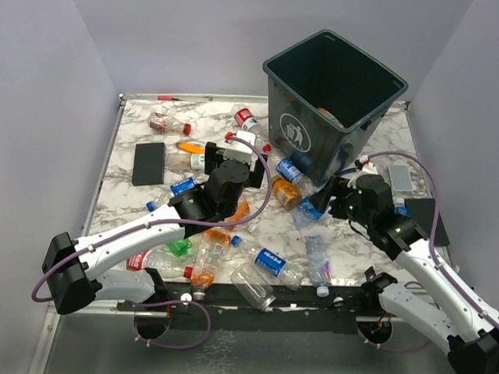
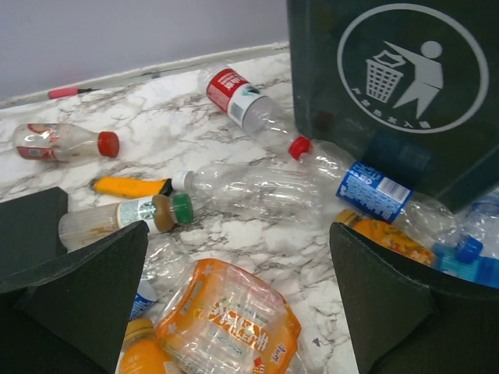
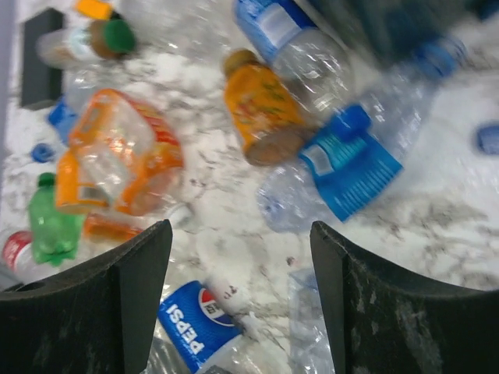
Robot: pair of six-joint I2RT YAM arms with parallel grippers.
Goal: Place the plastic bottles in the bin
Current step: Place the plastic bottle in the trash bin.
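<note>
Left pincer (image 2: 239, 228): jaws spread wide, nothing held; it hangs over the middle of the table (image 1: 122, 191), left of the bin (image 1: 289, 102).
Between the left fingers: the crushed orange-labelled bottle (image 2: 226, 327) lies on the marble, on the near side of the tips. No contact with either finger shows.
Far of the left tips: the clear white-capped bottle (image 2: 249, 191) lies crosswise, just past the gap.
Right of the left pincer: the orange juice bottle (image 2: 382, 238) lies beside the right finger. The blue-labelled red-capped bottle (image 2: 366, 187) lies at the foot of the bin.
Left of the left pincer: the green-capped bottle (image 2: 117, 218) lies just beyond the left finger. The red-capped clear bottle (image 2: 62, 140) is farther off, near the far edge.
Far: the red-labelled bottle (image 2: 238, 97) lies close to the bin's logo side.
Right pincer (image 3: 242, 226): jaws apart, empty; it hangs low over the table, just near of the bin's near corner.
Far-right of the right tips: the blue-labelled blue-capped bottle (image 3: 351, 164) lies just past the right finger, not gripped.
Far of the gap: the brown-capped orange bottle (image 3: 261, 109) lies touching the blue-labelled one.
Near side of the gap: the Pepsi bottle (image 3: 195, 323) lies between the fingers, closer to the left one.
Left of the right pincer: the green bottle (image 3: 51, 222) lies well apart from it.
Bin: upright at the far right of the table, logo facing near-left. Something orange shows inside; what it is cannot be told.
</note>
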